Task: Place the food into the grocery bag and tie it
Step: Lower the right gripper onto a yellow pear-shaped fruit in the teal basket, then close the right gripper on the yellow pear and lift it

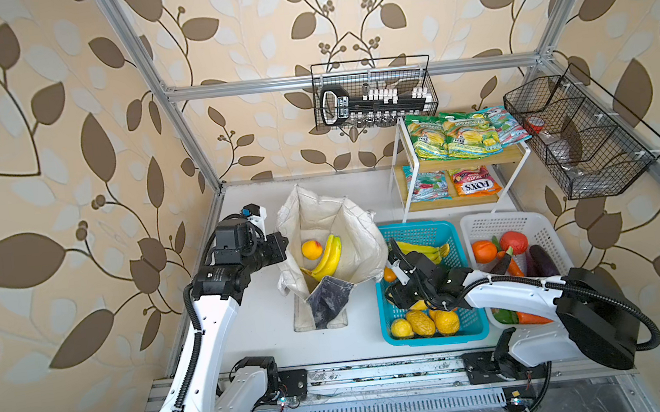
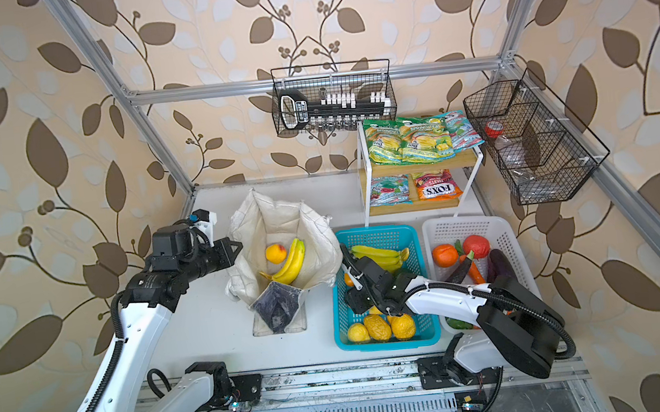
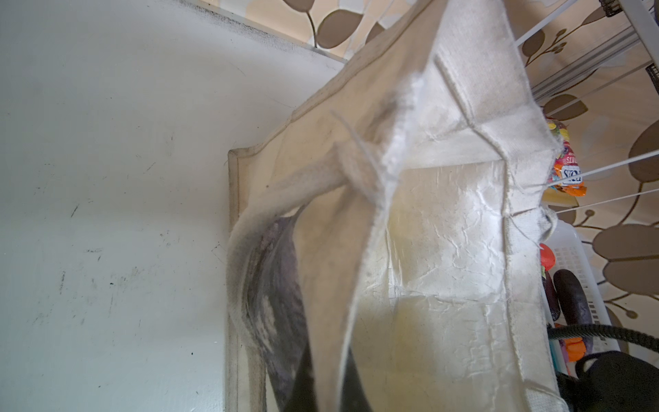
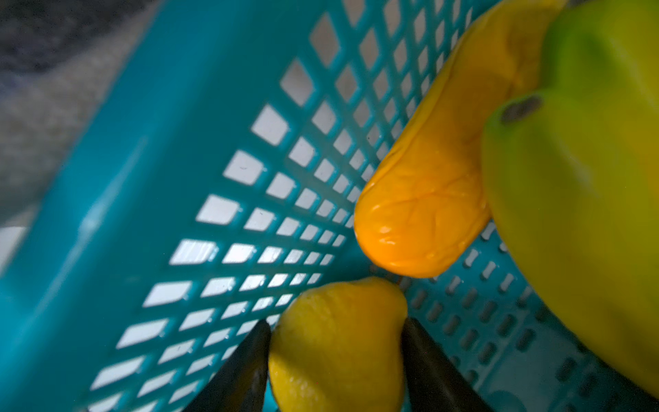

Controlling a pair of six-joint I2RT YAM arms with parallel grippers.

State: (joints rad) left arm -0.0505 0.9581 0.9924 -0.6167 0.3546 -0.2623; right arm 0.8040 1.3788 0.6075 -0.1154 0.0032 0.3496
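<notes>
Lemon (image 4: 338,360), likely light and squashy, lay in the blue basket (image 4: 124,214), the right gripper (image 4: 337,323) closed across its middle; alongside, the left gripper (image 1: 285,248) pinched the limp bag (image 1: 358,233) by its rim.

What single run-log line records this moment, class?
left fingers: shut on grocery bag rim, holding it open | right fingers: clasping lemon in blue basket | bagged: banana bunch, round orange fruit
</notes>
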